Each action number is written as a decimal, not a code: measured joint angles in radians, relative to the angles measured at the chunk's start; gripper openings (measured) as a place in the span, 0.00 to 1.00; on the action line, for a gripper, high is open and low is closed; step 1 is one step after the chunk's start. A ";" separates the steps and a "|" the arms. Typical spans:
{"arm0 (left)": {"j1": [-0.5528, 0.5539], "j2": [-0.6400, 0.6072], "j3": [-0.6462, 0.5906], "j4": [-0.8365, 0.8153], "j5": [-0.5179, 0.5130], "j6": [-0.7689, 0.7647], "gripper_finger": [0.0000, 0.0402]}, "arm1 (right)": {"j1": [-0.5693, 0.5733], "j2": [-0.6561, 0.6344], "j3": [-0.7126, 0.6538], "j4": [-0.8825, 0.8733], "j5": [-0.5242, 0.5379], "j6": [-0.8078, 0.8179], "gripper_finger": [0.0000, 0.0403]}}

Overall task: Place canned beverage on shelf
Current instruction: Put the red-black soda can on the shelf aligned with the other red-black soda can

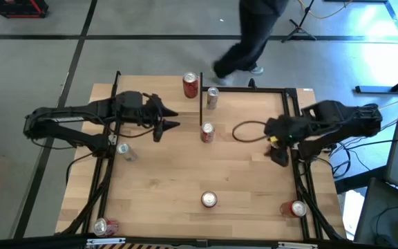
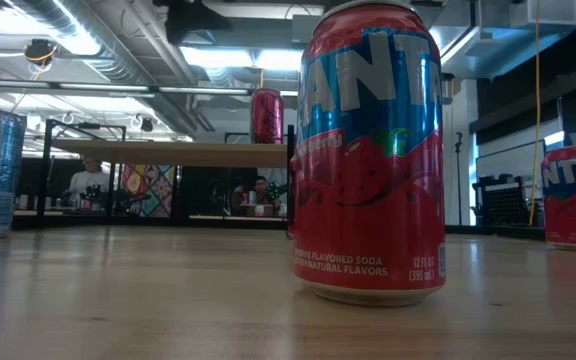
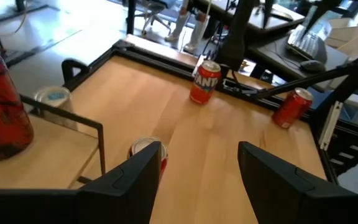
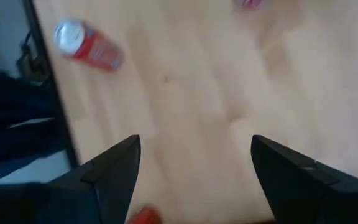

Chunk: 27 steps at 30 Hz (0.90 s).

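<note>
The shelf (image 1: 164, 86) stands at the table's far left; the low view shows its board (image 2: 168, 153) raised on thin black uprights. One red can (image 1: 190, 84) stands on it. Another red can (image 1: 207, 131) stands on the table by the shelf's right upright, and shows just past my left fingers (image 3: 145, 152). My left gripper (image 1: 173, 119) hovers open beside the shelf, pointing toward the table's right, with nothing between its fingers (image 3: 199, 149). My right gripper (image 1: 276, 151) hangs open over the table's right side, tipped steeply down above bare wood (image 4: 196, 142).
More cans dot the table: behind the shelf's right upright (image 1: 212, 97), a silver-blue one at the left (image 1: 125, 151), near middle (image 1: 209, 199), near right (image 1: 296, 207), near left corner (image 1: 104, 226). A black cable loop (image 1: 247, 131) hangs from my right arm, right of centre. A person (image 1: 247, 41) walks past the far edge.
</note>
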State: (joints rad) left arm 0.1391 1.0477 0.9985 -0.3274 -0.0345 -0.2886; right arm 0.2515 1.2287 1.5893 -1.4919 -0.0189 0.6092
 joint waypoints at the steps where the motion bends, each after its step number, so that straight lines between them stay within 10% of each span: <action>1: -0.006 0.006 0.000 0.000 -0.012 -0.010 0.52 | 0.015 -0.007 -0.017 0.000 -0.021 0.028 0.72; 12: -0.064 0.028 0.000 0.010 -0.079 -0.027 0.52 | 0.282 -0.007 -0.143 0.002 -0.212 0.168 0.72; 27: -0.093 0.028 0.000 0.006 -0.140 -0.045 0.52 | 0.828 0.025 -0.306 0.247 -0.125 0.564 0.72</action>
State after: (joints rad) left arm 0.0463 1.0760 0.9985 -0.3218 -0.1749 -0.3336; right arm 1.0792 1.2532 1.2833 -1.2451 -0.1440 1.1733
